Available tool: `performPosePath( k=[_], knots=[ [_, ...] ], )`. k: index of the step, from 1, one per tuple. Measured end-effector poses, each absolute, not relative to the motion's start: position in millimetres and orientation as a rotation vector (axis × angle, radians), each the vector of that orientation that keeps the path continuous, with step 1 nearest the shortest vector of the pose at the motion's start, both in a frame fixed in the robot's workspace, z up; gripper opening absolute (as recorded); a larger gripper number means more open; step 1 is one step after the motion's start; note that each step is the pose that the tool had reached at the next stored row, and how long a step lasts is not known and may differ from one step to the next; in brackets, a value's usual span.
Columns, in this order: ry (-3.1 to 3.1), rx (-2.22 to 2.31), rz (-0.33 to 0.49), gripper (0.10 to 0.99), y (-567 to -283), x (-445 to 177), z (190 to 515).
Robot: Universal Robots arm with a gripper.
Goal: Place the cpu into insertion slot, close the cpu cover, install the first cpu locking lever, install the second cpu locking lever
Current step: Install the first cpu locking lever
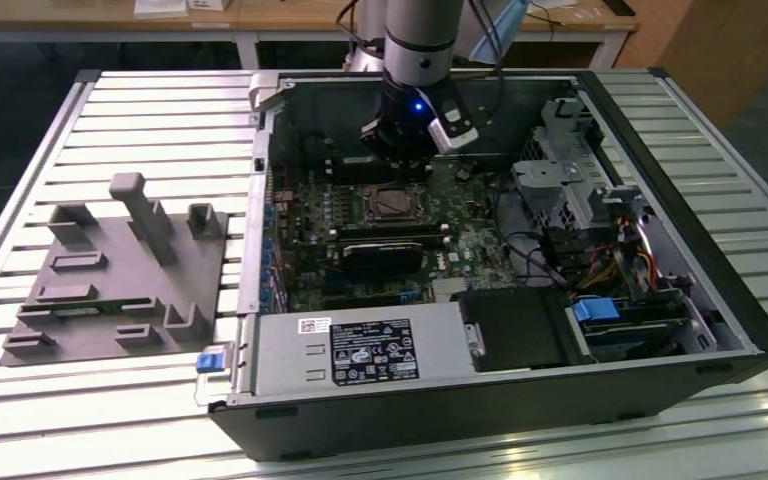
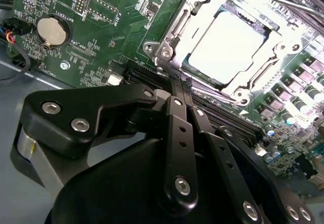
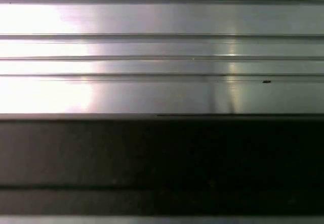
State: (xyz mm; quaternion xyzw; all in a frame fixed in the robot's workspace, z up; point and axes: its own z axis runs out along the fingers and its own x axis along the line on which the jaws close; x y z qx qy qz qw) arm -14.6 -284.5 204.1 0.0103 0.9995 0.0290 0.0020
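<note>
In the second wrist view the cpu [image 2: 230, 44] shows as a bright square lying in the insertion slot [image 1: 395, 204]. The silvery cpu cover [image 2: 174, 31] lies down around its edges. My gripper [image 2: 180, 83] hangs just beside the socket's near corner, its black fingers [image 2: 174, 107] pressed together with nothing visible between them. In the exterior view the gripper [image 1: 404, 165] sits inside the open computer case, right behind the socket. I cannot make out the locking levers' position.
The case [image 1: 704, 290] lies open on a slatted metal table [image 1: 157, 110]. A black card [image 1: 384, 256] and memory slots lie in front of the socket. Drive bays and cables [image 1: 598, 240] fill the exterior view's right. A grey fixture [image 1: 117, 270] stands left. A coin battery [image 2: 50, 29] sits on the board.
</note>
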Motion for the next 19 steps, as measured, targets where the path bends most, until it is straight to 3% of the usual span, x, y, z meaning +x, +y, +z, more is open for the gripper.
performPosePath(
  k=[19],
  knots=[
    [3.137, 0.032, 0.049, 0.118, -283.2, -13.3, 199.0]
  ],
)
